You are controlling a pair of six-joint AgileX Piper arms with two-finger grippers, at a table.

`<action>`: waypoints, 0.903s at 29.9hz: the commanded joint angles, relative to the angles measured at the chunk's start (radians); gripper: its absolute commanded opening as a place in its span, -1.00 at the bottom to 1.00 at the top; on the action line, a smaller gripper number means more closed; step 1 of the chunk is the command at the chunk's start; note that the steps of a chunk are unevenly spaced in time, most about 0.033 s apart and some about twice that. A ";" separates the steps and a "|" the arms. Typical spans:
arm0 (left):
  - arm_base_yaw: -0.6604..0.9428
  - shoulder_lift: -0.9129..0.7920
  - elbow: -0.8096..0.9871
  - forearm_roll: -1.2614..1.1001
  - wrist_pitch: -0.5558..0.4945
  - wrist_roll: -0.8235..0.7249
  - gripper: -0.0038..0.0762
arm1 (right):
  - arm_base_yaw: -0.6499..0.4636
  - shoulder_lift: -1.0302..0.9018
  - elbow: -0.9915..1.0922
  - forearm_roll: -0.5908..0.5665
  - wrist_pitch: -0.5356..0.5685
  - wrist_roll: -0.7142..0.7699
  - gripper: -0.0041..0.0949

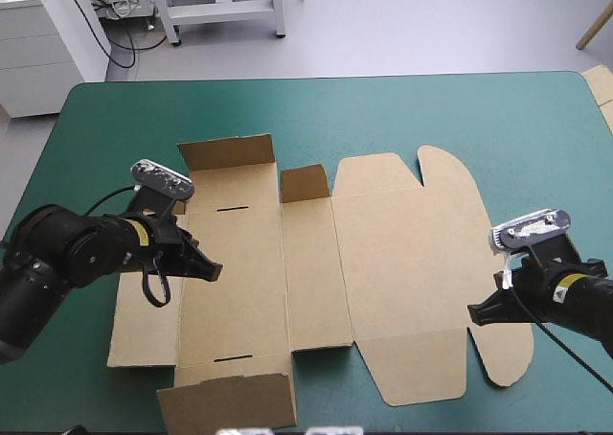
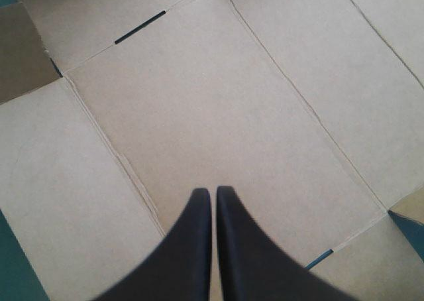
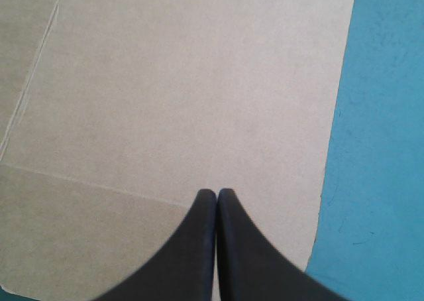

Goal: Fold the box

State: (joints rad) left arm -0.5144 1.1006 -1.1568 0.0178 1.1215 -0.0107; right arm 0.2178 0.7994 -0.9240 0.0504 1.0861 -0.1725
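Observation:
The brown box lies spread out on the teal-green table as a cut sheet. Its far left flap and a small flap stand raised, and the near left flap is tilted up. My left gripper is shut, its tip well above the left panel between the two slots, holding nothing. My right gripper is also shut, over the lid panel close to its right edge, where the teal-green cover shows beside it.
A piece of pale brown board shows at the table's far right corner. Bare teal-green cover runs along the far side and to the right of the box's rounded lid tabs.

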 commanded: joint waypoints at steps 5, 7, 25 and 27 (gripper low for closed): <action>0.156 0.092 -0.051 -0.139 -0.034 0.123 -0.87 | -0.005 -0.056 -0.023 0.002 -0.020 -0.002 -0.96; 0.261 0.114 -0.051 -0.252 -0.021 0.190 -0.87 | -0.005 -0.056 -0.023 0.002 -0.010 -0.002 -0.96; 1.209 0.145 -0.051 -0.801 0.156 0.554 -0.87 | -0.005 -0.056 -0.023 -0.016 -0.011 -0.033 -0.96; 1.269 0.145 -0.051 -0.821 0.156 0.560 -0.87 | -0.005 -0.056 -0.023 -0.016 -0.009 -0.047 -0.96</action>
State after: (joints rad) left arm 0.6863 1.2669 -1.1742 -0.7017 1.2307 0.5364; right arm 0.2178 0.7460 -0.9240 0.0412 1.1155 -0.1973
